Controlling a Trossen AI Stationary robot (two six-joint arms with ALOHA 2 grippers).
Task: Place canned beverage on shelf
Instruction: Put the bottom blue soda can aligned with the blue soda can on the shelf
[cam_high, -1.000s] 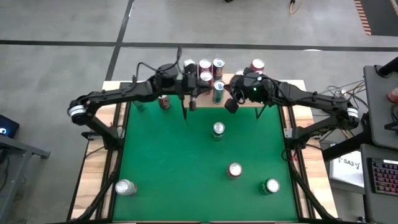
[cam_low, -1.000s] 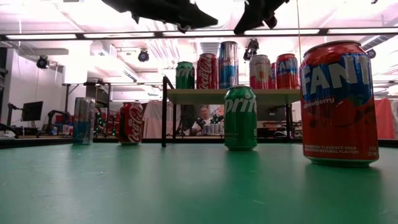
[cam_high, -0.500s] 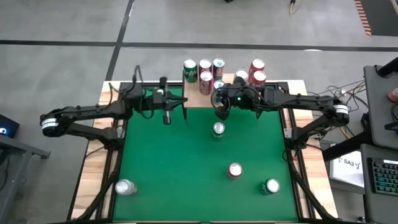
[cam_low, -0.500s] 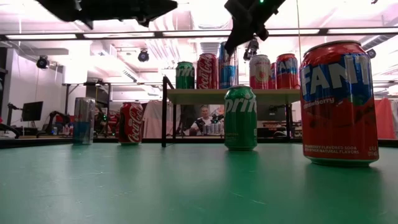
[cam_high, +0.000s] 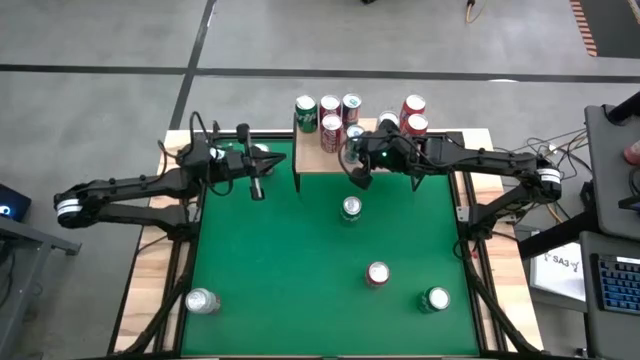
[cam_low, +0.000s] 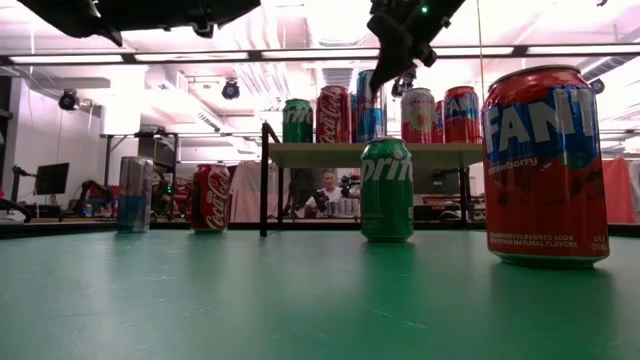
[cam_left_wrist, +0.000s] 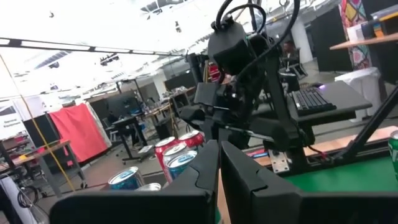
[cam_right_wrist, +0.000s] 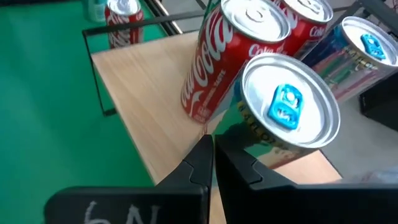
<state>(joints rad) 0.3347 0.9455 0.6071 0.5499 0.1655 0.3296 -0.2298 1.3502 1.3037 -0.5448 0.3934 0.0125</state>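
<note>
High view: both my grippers clenched and empty, right gripper (cam_high: 357, 176) over the shelf (cam_high: 320, 158) front edge beside its cans, left gripper (cam_high: 255, 187) off its left end; next I judge: fetch the Sprite can (cam_high: 350, 208) on the felt.

bright overhead lights | ceiling glare | backdrop perhaps slightly soft

Table top (cam_high: 300, 260) is bright green felt with pale wood edges. The shelf (cam_right_wrist: 149, 106) has a light wood board on thin black legs. The cans on it are red Coca-Cola (cam_right_wrist: 230, 56), a green one (cam_low: 297, 120) and a blue-striped one (cam_right_wrist: 348, 50). On the felt: green Sprite (cam_low: 387, 188), red-and-blue Fanta (cam_low: 546, 165). Arms are black.
</note>
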